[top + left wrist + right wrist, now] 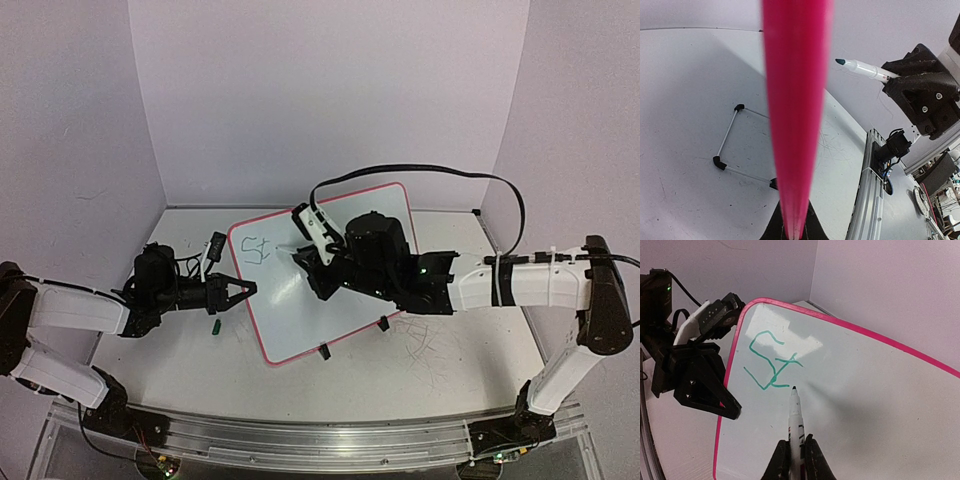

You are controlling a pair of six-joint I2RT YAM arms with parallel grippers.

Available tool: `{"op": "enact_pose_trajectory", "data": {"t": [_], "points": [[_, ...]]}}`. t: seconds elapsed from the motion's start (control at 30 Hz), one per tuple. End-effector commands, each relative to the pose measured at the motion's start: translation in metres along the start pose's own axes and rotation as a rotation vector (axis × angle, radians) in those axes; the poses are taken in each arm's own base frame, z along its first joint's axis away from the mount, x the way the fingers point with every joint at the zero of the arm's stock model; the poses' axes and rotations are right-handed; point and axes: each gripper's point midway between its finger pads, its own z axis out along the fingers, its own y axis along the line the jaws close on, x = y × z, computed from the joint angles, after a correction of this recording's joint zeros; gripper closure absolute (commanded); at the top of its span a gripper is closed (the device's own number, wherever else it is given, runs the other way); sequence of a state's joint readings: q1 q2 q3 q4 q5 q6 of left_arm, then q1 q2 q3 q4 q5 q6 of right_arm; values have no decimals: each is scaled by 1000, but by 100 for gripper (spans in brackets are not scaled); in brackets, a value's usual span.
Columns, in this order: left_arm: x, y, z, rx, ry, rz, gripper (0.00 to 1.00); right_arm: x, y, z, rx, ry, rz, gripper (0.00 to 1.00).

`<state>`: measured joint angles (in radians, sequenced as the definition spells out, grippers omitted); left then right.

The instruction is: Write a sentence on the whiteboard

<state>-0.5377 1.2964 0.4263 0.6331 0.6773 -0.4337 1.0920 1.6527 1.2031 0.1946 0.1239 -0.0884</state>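
Left fingers clench the whiteboard by its pink rim; right fingers grasp a green marker, tip just beside the green "St".

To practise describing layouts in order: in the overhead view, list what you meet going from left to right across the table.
Left arm's white link → small green object → green writing on the whiteboard → right hand holding the marker → right arm's white link.

2 arms reaching inward, left end effector clamped (pointing right), right end effector pinched closed
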Motion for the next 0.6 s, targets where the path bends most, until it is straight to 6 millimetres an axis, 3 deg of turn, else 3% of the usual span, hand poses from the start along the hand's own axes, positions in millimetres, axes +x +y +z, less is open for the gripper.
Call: {"op": "enact_pose_trajectory", "data": {"t": [0.0, 0.37, 0.57], "points": [[-25, -8, 1, 5, -55, 98, 100, -26, -9, -8, 53, -77, -6, 100], [-25, -7, 3, 7, -48, 99, 100, -27, 3, 5, 1, -51, -46, 100], [-23, -6, 3, 4, -46, 99, 100, -30, -4, 11, 46, -58, -40, 100]]}}
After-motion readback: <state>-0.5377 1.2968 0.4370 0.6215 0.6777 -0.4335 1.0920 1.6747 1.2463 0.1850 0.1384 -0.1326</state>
